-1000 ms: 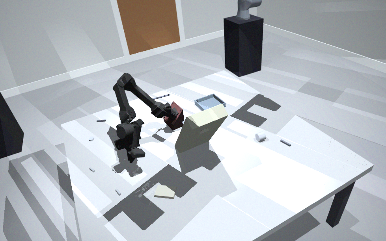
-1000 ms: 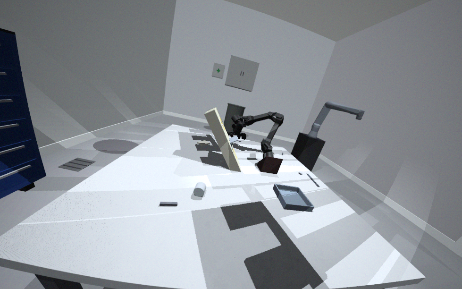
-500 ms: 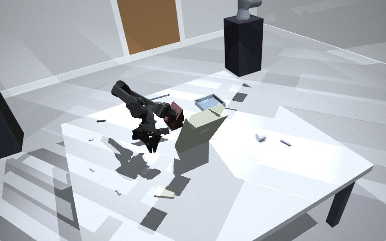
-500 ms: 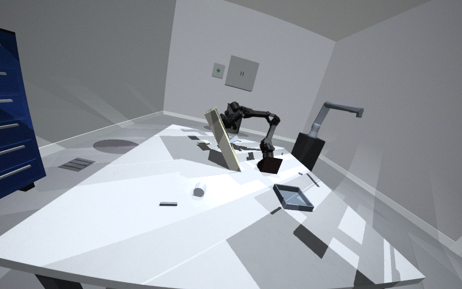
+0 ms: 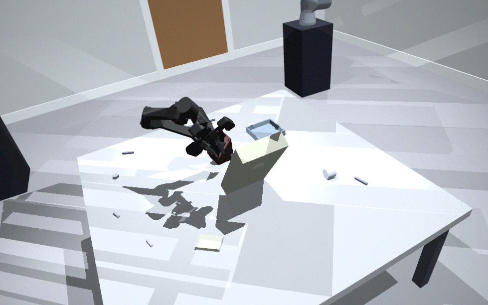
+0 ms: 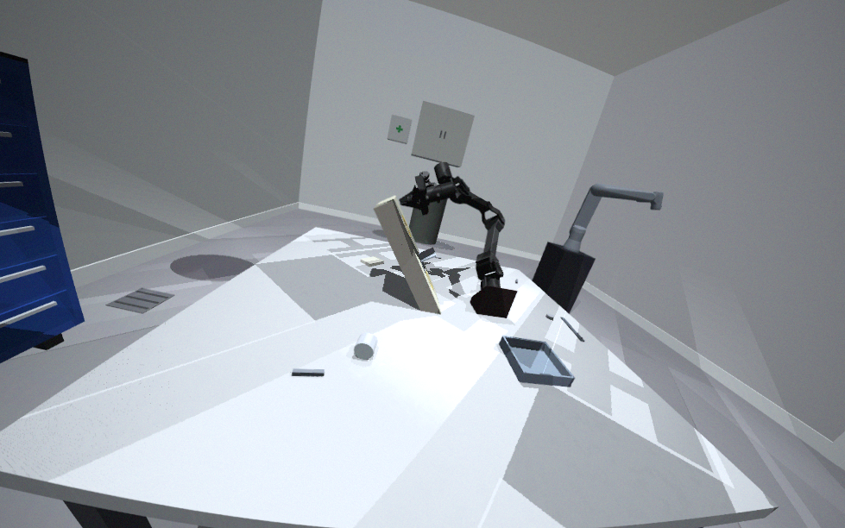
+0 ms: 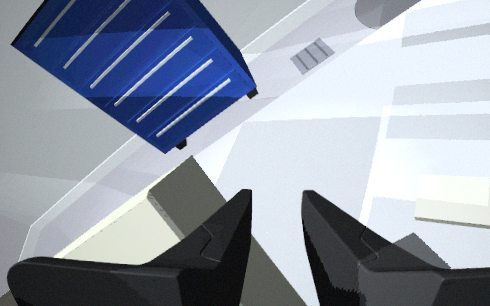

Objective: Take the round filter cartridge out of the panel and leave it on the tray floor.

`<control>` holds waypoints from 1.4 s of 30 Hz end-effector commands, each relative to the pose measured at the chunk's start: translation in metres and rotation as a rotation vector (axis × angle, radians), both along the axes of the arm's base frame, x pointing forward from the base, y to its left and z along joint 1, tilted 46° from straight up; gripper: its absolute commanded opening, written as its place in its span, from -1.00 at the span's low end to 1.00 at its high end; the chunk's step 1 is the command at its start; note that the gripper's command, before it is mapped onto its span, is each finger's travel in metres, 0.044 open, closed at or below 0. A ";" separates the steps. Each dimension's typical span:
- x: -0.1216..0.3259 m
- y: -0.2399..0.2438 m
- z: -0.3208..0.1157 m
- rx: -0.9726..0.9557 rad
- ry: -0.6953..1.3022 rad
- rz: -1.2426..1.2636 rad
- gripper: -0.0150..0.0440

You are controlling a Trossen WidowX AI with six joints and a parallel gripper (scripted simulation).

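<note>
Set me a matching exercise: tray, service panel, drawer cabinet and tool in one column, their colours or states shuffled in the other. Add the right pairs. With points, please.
1. Tray (image 5: 264,130) (image 6: 546,379)
2. Service panel (image 5: 251,166) (image 6: 408,259) (image 7: 118,230)
3. Drawer cabinet (image 6: 4,216) (image 7: 138,75)
4. Tool (image 5: 217,151) (image 6: 404,201) (image 7: 276,199)

A. Fingers apart, nothing between them
B. Deep blue, pale handles
C. Grey-blue, low walls
D. Cream, standing at a slant

Right pairs: 1-C, 2-D, 3-B, 4-A

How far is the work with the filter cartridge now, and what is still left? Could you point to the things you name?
Nothing looks finished: the tray (image 5: 251,133) (image 6: 546,380) shows no cartridge. In hand: nothing; the gripper (image 5: 219,153) (image 6: 402,200) (image 7: 276,199) has parted, unfilled jaws near the panel (image 5: 251,168) (image 6: 405,253) (image 7: 118,235). Left: extraction, placing, release, withdrawal. The panel's slotted face is hidden.
</note>
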State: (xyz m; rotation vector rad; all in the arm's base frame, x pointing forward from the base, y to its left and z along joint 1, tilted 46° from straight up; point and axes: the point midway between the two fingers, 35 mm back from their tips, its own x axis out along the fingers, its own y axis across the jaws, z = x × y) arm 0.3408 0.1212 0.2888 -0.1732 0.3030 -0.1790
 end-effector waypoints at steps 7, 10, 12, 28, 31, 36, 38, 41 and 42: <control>-0.037 0.052 -0.060 -0.329 0.186 0.126 -0.16; -0.064 0.066 -0.096 -0.686 0.306 0.187 -0.16; -0.082 0.072 -0.111 -0.922 0.351 0.229 -0.16; -0.085 0.074 -0.118 -1.007 0.365 0.244 -0.16; -0.080 0.073 -0.120 -1.005 0.367 0.244 -0.16; -0.073 0.071 -0.124 -1.003 0.370 0.245 -0.16; -0.070 0.070 -0.125 -1.003 0.370 0.245 -0.16; -0.066 0.069 -0.127 -1.002 0.371 0.245 -0.16; -0.065 0.068 -0.127 -1.002 0.371 0.245 -0.16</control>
